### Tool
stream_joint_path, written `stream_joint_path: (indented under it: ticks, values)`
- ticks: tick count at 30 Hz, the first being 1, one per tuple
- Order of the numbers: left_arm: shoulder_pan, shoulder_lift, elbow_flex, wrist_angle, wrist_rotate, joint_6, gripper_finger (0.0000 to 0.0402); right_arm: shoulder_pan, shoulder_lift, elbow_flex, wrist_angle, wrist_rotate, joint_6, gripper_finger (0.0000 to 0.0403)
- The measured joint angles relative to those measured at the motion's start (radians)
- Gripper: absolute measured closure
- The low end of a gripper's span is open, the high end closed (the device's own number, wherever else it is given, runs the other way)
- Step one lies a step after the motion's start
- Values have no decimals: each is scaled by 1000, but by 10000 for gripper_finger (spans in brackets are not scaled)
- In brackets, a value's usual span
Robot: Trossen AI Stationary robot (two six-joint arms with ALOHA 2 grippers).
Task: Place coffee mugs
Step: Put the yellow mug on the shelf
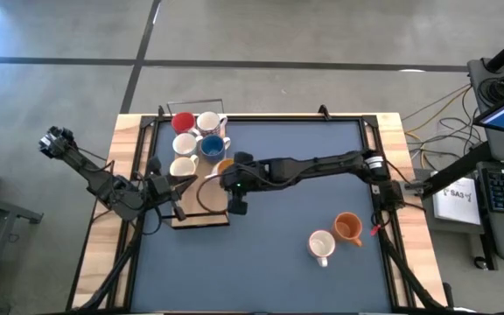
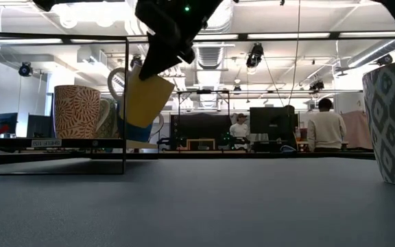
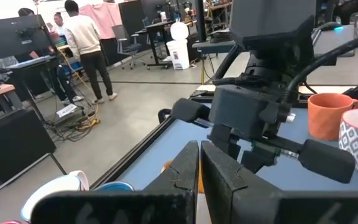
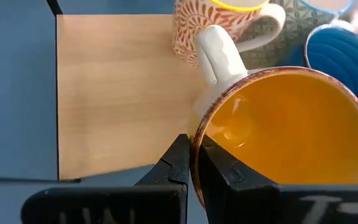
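Note:
My right gripper (image 4: pixel 191 163) is shut on a coffee mug (image 4: pixel 284 137) that is orange inside and yellow outside, with a white handle (image 4: pixel 219 56). It hangs over the wooden board (image 1: pixel 201 210) at the table's left, beside several mugs standing on their bases: red (image 1: pixel 182 121), white (image 1: pixel 210 122), blue (image 1: pixel 213 146) and cream (image 1: pixel 182 166). In the low view the held mug (image 2: pixel 146 99) hangs tilted above the table. My left gripper (image 3: pixel 199 177) is shut on nothing, at the board's left edge (image 1: pixel 178 186). My right gripper pinches the mug's rim (image 4: pixel 196 146) a little way round from the handle, one finger inside the mug and one outside. The fingers slant down from the table's right side. The mug hangs tilted below them, clear of the board and table.
An orange mug (image 1: pixel 348 227) and a white patterned mug (image 1: pixel 322 247) stand on the blue table mat at the near right. A thin wire frame (image 2: pixel 125 103) rises around the board. People stand in the room behind the table.

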Motion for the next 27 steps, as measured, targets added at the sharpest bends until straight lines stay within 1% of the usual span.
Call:
stream_joint_path:
  ticks: [5, 10, 27]
  values:
    - [0, 0, 0, -1, 0, 0, 402, -4, 50, 79, -22, -48, -15, 394]
    - [0, 0, 0, -2, 0, 0, 402, -9, 87, 128, -57, -51, -16, 394]
    - [0, 0, 0, -7, 0, 0, 402, -19, 107, 123, -51, -48, -28, 387]
